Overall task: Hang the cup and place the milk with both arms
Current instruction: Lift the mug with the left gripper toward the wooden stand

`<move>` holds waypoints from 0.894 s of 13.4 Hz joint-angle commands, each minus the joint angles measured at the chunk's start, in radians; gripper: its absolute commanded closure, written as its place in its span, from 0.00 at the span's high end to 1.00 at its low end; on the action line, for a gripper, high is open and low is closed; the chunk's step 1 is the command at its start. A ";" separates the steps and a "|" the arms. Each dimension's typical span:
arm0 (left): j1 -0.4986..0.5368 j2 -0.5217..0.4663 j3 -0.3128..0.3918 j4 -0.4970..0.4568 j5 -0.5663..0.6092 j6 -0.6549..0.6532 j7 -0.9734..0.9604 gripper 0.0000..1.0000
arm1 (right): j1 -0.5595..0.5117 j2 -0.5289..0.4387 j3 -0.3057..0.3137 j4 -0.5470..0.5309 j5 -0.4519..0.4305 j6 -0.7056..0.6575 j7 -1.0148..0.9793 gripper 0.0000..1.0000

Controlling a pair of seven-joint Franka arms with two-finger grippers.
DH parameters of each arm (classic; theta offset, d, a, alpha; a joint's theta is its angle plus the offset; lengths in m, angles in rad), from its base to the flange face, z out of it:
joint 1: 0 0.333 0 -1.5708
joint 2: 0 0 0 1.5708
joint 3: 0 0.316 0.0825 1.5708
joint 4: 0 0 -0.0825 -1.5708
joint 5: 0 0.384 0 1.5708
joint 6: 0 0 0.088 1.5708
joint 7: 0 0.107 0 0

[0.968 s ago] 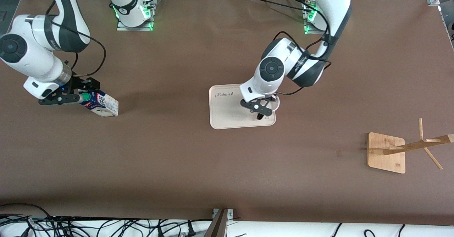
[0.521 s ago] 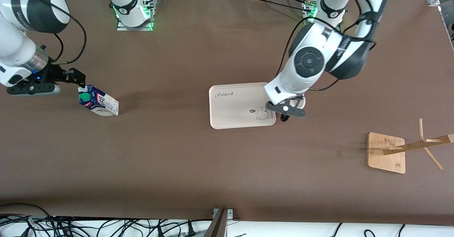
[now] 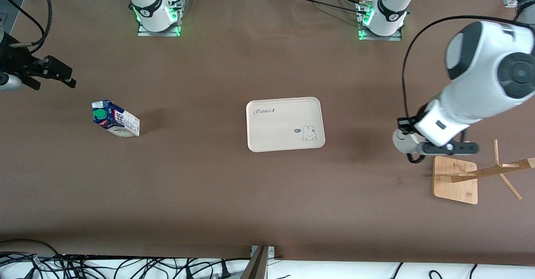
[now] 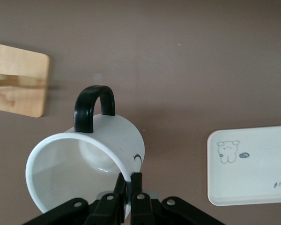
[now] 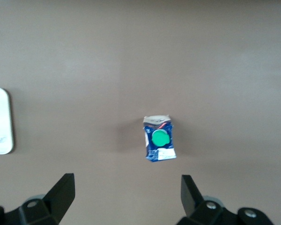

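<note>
The left end effector [image 4: 126, 199], clamped on the cup [image 4: 84, 166], is swinging off the tray [image 3: 285, 123] toward the rack [image 3: 455, 179]; the right end effector [image 5: 126, 194], fingers apart, is lifting away from the milk [image 3: 115, 118], upper left.

White cup [image 4: 91, 157] with black handle is held by its rim; milk [image 3: 115, 118] stands on the table.

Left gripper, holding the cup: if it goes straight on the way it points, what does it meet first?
Likely bare table. The left gripper points down at it, with the wooden rack base off to one side; depth is uncertain.
</note>
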 commanded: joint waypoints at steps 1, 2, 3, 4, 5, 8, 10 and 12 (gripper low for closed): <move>0.033 0.001 0.037 0.069 0.010 -0.055 0.067 0.00 | -0.014 0.020 0.003 0.041 0.015 -0.035 -0.014 1.00; 0.048 0.007 0.054 0.089 0.010 -0.049 0.133 0.00 | -0.014 0.022 0.001 0.042 -0.012 -0.037 -0.014 1.00; 0.062 0.019 0.077 0.110 0.009 -0.044 0.170 0.00 | -0.014 0.023 0.003 0.040 -0.054 -0.037 -0.014 1.00; 0.067 0.044 0.095 0.139 0.009 -0.027 0.184 0.00 | -0.014 0.023 0.003 0.041 -0.086 -0.047 -0.014 1.00; 0.074 0.058 0.115 0.153 0.009 -0.009 0.207 0.00 | -0.014 0.022 0.003 0.040 -0.091 -0.049 -0.014 1.00; 0.126 0.079 0.122 0.155 0.006 0.037 0.308 0.00 | -0.011 0.019 0.004 0.042 -0.105 -0.057 -0.014 1.00; 0.149 0.089 0.123 0.155 0.006 0.045 0.342 0.00 | -0.004 0.026 0.009 0.057 -0.138 -0.066 -0.021 1.00; 0.169 0.090 0.126 0.152 0.003 0.045 0.374 0.00 | -0.003 0.037 0.012 0.069 -0.140 -0.074 -0.023 1.00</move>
